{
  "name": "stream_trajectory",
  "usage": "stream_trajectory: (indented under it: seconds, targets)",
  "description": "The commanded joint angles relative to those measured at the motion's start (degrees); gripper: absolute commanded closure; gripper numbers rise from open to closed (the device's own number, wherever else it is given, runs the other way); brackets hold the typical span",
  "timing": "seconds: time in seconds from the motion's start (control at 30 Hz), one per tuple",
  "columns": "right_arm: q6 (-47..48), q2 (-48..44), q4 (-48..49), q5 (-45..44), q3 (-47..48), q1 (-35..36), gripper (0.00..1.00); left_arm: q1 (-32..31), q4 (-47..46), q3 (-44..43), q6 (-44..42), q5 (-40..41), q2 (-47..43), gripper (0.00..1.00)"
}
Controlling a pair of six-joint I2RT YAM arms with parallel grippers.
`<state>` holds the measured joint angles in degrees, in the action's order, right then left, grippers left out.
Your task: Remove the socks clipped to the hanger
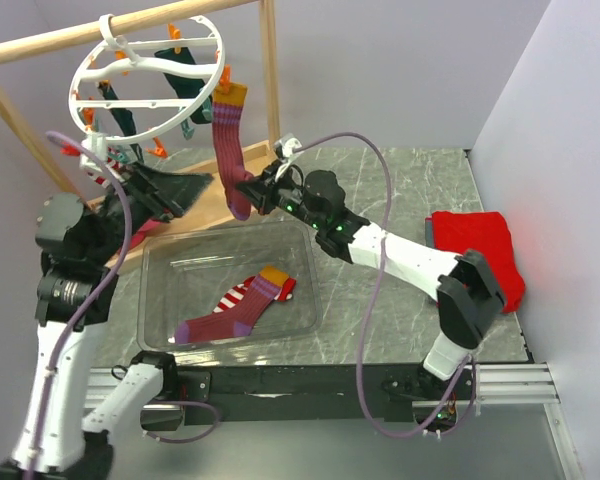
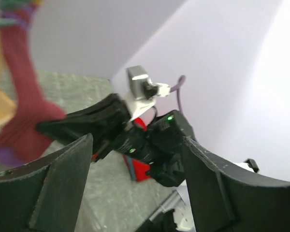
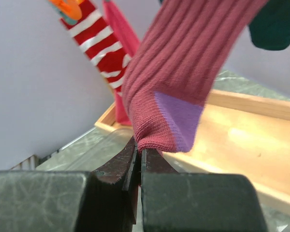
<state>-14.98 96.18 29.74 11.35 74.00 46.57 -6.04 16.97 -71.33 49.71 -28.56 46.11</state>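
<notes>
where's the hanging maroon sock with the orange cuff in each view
Top external: the maroon ribbed sock with an orange cuff hangs upper centre-left.
Left wrist: the sock is at the left edge, blurred.
Right wrist: the sock fills the top centre.
Shared landmark: the right tool, shut on the sock's lower end, in all three views.

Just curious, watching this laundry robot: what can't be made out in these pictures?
Top view: the left claw covers the lower part of the striped sock.
Left wrist view: blurred; the top of the maroon sock is cut off by the upper edge.
Right wrist view: the right claw, closed, hides how much sock it pinches; the hanger lies outside the frame.
</notes>
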Motion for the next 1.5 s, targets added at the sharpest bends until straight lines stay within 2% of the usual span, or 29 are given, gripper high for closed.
stream_trajectory:
  seconds: [0.0,0.03,0.13,0.3,0.43,0.67,0.93,1.07,1.2,1.33,1.47]
  targets:
    - [1.4,-5.7,-2.7,-2.5,-3.2,2.1,1.0,-13.4,1.1,-6.8,-2.7,12.0,5.0,0.2]
    - [1.6,-7.3,-3.2,-3.0,-3.5,2.9,1.0,-17.7,1.2,-7.4,-3.2,14.5,5.5,0.2]
    - [3.0,-10.1,-5.0,-4.6,-5.5,4.8,1.0,-22.2,2.3,-9.2,-4.2,22.2,5.6,0.21]
    - [4.1,-13.6,-7.4,-9.2,-9.2,9.2,1.0,-24.9,5.5,-12.2,-6.4,28.3,7.3,0.22]
    - [2.8,-17.0,-8.1,-10.2,-12.4,10.8,1.0,-27.1,5.7,-10.3,-8.2,33.3,6.4,0.19]
    - [4.2,-20.9,-11.6,-14.6,-15.3,14.4,1.0,-27.4,9.9,-13.3,-11.8,40.4,9.6,0.16]
    - [4.3,-25.1,-15.6,-12.6,-15.8,15.2,1.0,-27.4,6.1,-10.7,-14.9,47.3,7.6,0.08]
    - [6.2,-27.1,-16.6,-15.5,-17.5,16.0,1.0,-27.4,12.5,-18.1,-10.4,53.7,12.2,0.11]
    - [8.1,-27.9,-16.6,-15.8,-18.5,16.3,1.0,-27.4,13.3,-21.5,-8.8,54.2,14.8,0.12]
    - [8.4,-28.9,-17.1,-12.9,-18.0,16.3,1.0,-27.3,3.5,-15.8,-11.3,53.0,12.2,0.15]
    - [8.0,-29.9,-19.3,-9.1,-16.9,16.1,1.0,-26.0,3.9,-15.1,-7.8,52.0,13.3,0.16]
